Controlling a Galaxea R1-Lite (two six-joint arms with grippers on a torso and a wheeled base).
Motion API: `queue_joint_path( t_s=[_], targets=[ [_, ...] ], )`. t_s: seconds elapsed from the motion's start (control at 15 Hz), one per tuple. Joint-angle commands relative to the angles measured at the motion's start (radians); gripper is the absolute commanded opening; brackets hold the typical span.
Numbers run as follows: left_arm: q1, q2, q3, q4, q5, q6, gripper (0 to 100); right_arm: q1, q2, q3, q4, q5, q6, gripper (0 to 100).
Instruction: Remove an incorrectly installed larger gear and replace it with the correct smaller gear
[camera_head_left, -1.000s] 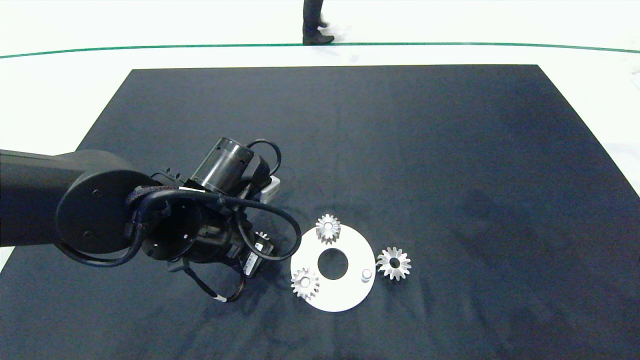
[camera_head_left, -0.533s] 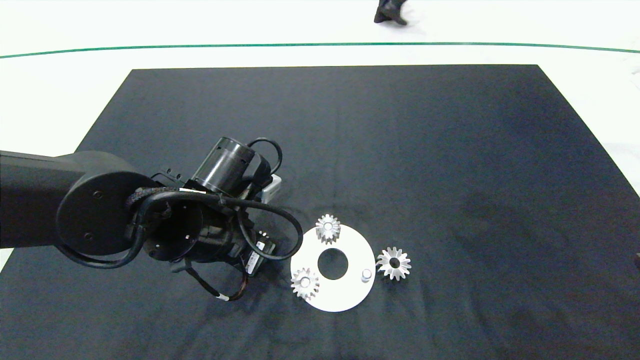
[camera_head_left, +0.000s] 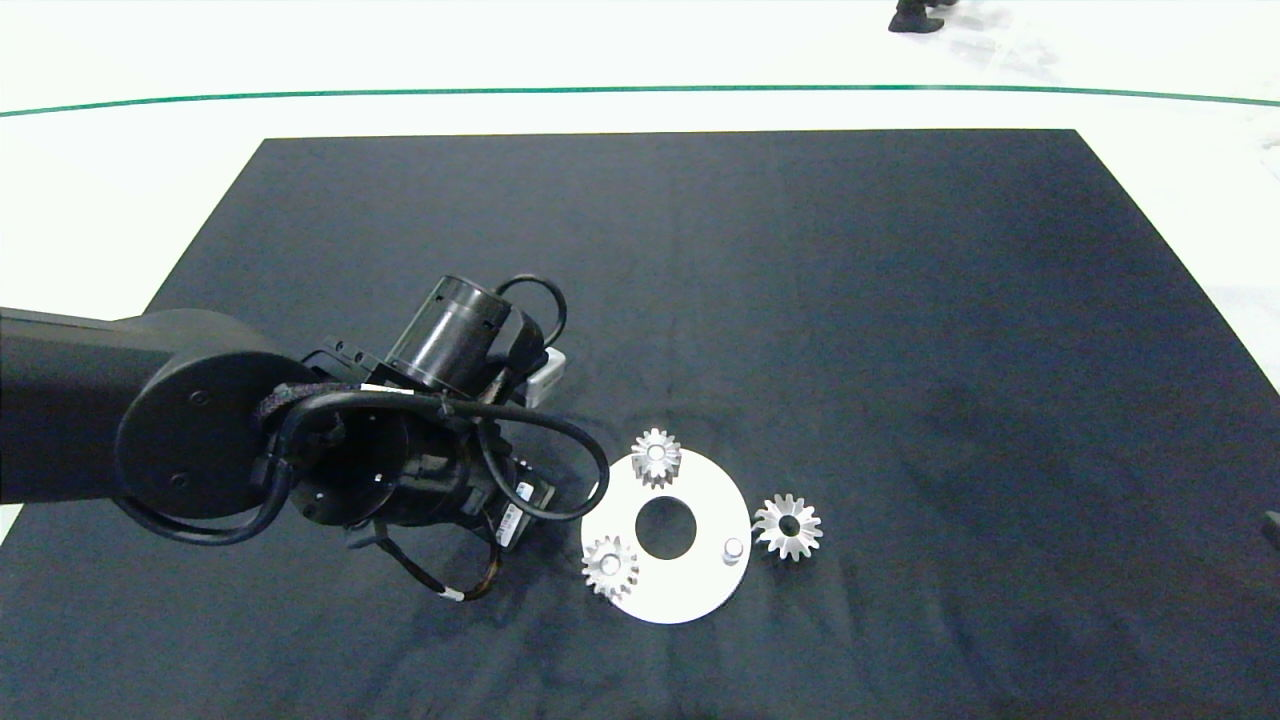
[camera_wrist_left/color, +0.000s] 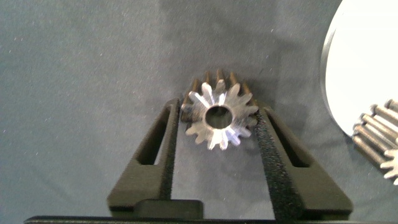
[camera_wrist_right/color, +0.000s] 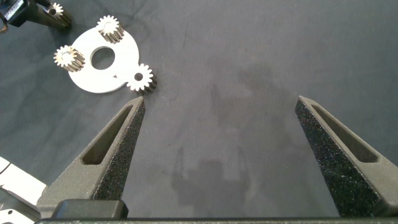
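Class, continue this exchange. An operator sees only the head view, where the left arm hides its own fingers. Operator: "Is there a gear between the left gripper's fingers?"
Observer: Yes. The left wrist view shows the left gripper shut on a smaller gear, with a finger against its teeth on each side.
Operator: Which way does it face?
Observer: Its flat face and centre hole face the wrist camera.
Operator: What about the right gripper?
Observer: The right gripper is open, above bare dark cloth and away from the white plate.
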Motion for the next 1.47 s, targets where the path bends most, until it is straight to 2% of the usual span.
queue_joint_path(
  t_s=[0.07, 0.53, 0.8, 0.93, 1.13, 1.33, 1.47],
  targets=[
    [0.000, -0.003, 0.017, -0.012, 0.000, -0.002, 38, 0.001, 0.003, 0.002, 0.001, -0.001, -0.001, 100],
    [0.003, -0.040, 0.026, -0.010, 0.000, -0.009, 24, 0.001, 0.004, 0.007, 0.001, -0.001, -0.001, 100],
    [-0.014, -0.123, 0.033, -0.006, 0.000, -0.052, 15, 0.001, 0.004, 0.008, 0.001, -0.001, -0.001, 100],
    [-0.083, -0.177, 0.043, 0.028, 0.000, -0.081, 13, 0.001, 0.004, 0.008, 0.001, -0.001, -0.001, 100],
    [-0.249, -0.201, 0.038, 0.074, 0.002, -0.147, 13, 0.001, 0.004, 0.008, 0.001, 0.000, -0.003, 100],
    [-0.319, -0.170, -0.008, 0.073, 0.002, -0.141, 13, 0.001, 0.004, 0.008, 0.000, 0.005, -0.003, 100],
    [-0.350, -0.095, -0.042, 0.073, 0.002, -0.117, 13, 0.001, 0.006, 0.010, 0.000, 0.017, -0.004, 100]
  ],
)
